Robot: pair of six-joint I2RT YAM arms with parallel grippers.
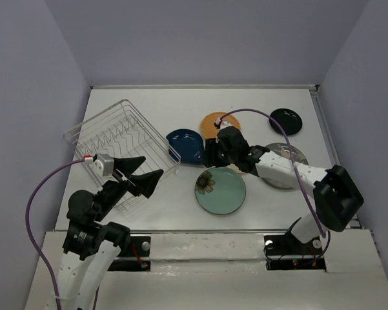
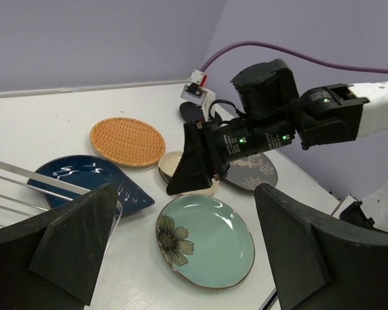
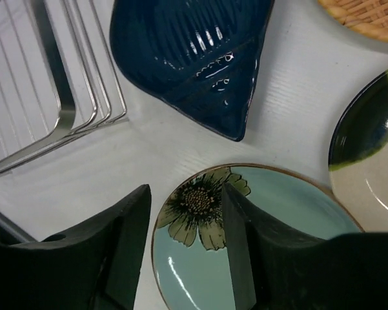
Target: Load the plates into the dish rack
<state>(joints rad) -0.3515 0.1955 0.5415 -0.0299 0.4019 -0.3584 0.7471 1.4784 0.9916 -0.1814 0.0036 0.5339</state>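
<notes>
Rack: I see the dish rack (image 1: 119,150) left of middle in the top view, one corner just beside the blue plate (image 1: 185,144).
Room: bare worktop (image 1: 171,203) lies between the rack and the teal flower plate (image 1: 221,192).
Teal plate: flat, near the worktop's bottom edge.
Left arm: my left fingers (image 1: 132,163) are wide apart over the rack's lower right edge.
Right arm: my right fingers (image 3: 126,245) are apart above the flower, gripping nothing.

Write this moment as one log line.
dish rack: nothing loaded | left gripper: open, at rack corner | right gripper: open, above teal plate
</notes>
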